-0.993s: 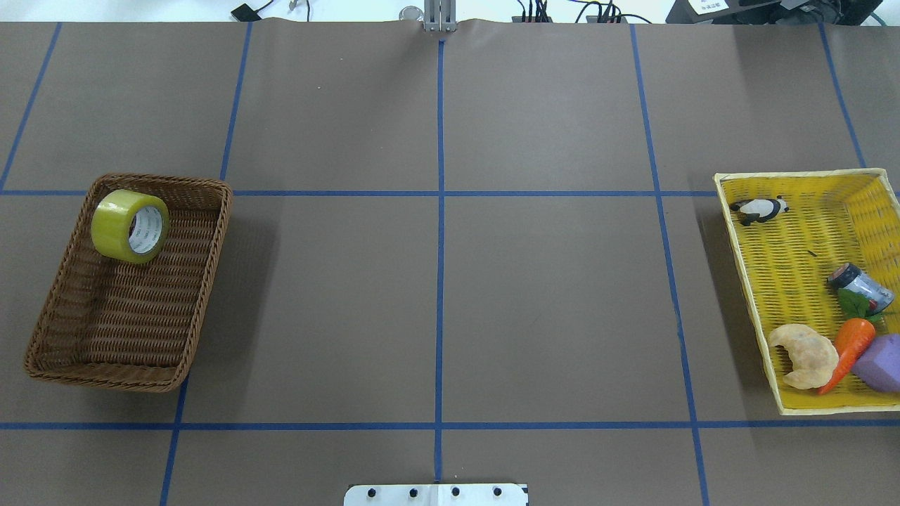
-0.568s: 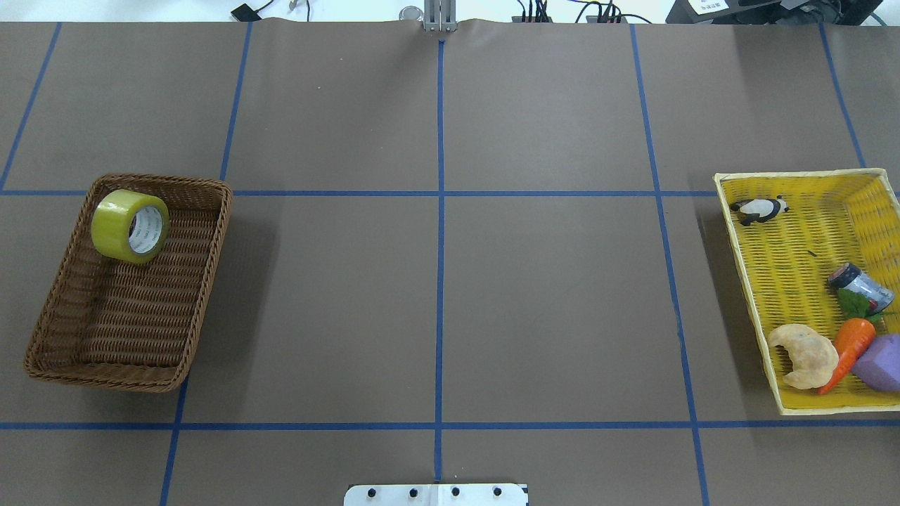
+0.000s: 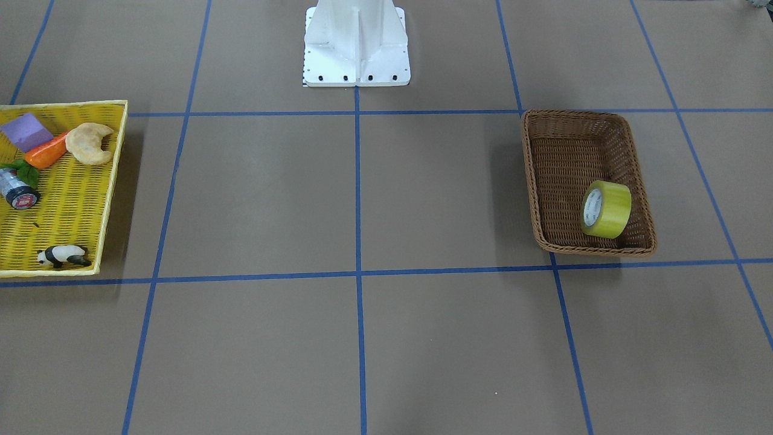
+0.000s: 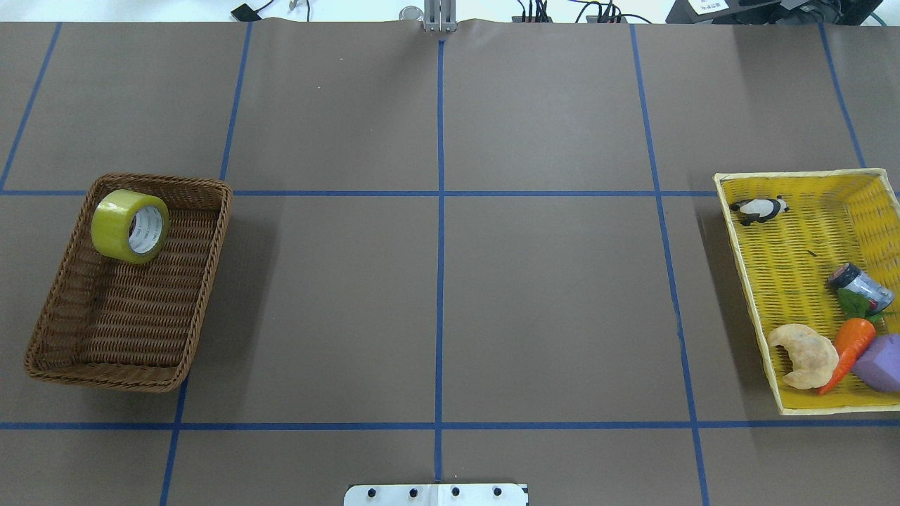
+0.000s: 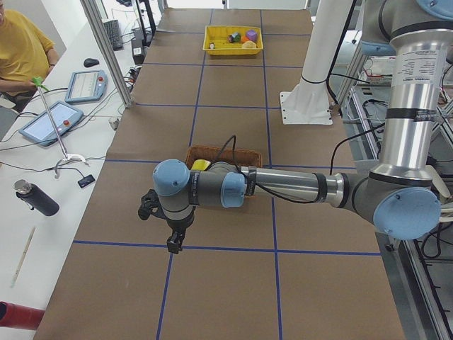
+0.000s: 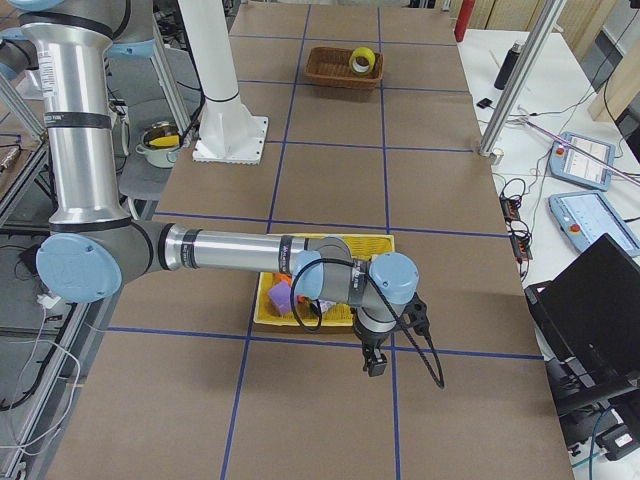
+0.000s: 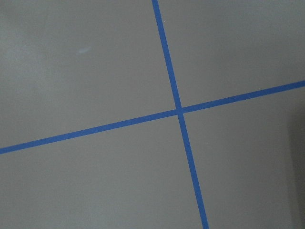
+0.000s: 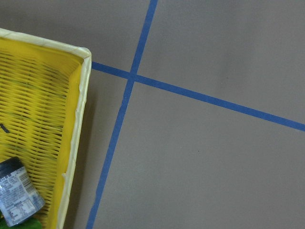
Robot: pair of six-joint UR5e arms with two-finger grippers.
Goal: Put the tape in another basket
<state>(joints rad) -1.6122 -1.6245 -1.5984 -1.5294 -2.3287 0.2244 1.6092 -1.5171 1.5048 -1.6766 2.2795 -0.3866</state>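
Observation:
The yellow-green tape (image 4: 130, 226) stands on its edge in the far left corner of the brown wicker basket (image 4: 126, 316), at the table's left. It also shows in the front view (image 3: 606, 209), in the basket (image 3: 561, 157). My left gripper (image 5: 173, 243) shows only in the exterior left view. It hangs over the bare table, short of the basket toward the table's left end. My right gripper (image 6: 374, 362) shows only in the exterior right view, beside the yellow basket. I cannot tell whether either gripper is open or shut.
A yellow woven basket (image 4: 787, 239) at the table's right holds a toy panda (image 4: 758, 209), a small dark jar (image 4: 859, 284), a carrot (image 4: 849, 348), a croissant (image 4: 805, 353) and a purple block (image 4: 882, 362). The robot's white base (image 3: 356, 42) stands at mid-table edge.

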